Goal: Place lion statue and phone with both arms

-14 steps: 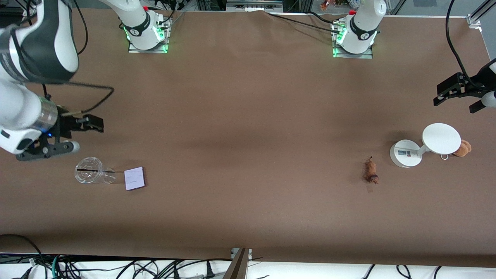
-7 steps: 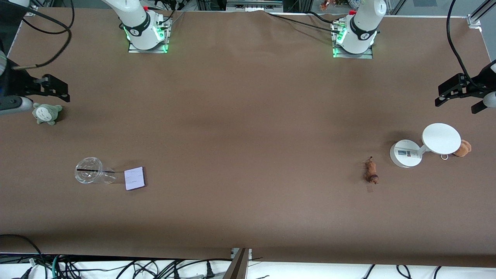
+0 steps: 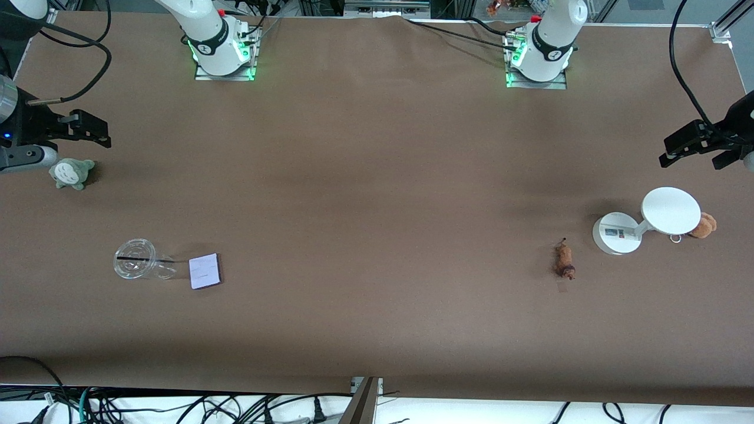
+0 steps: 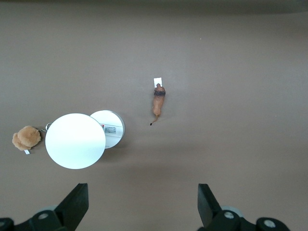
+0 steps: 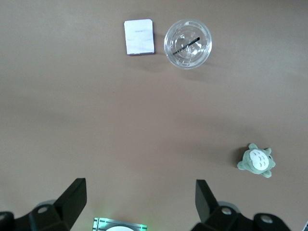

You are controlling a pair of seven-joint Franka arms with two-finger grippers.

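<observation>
Currently both tools, left (image 3: 701,150) and right (image 3: 70,138), are hovering released over the bench (image 3: 377,194) ends. Lion (image 3: 564,261) and phone (image 3: 205,271) are lying untouched.

A wide surface (image 3: 377,176) covered in matte brown material is seen under soft, even light, with faint darker bands across its middle, while black cables (image 3: 177,406) are heaped along a white strip at the edge nearest the front camera, where a metal bracket (image 3: 364,400) is fixed.

phone (image 3: 205,271) beside cup (image 3: 135,266), right arm's end of counter (image 3: 377,176); lion statue (image 3: 564,261) near stand (image 3: 645,221), left arm's end; plush (image 3: 703,225) touching stand.
</observation>
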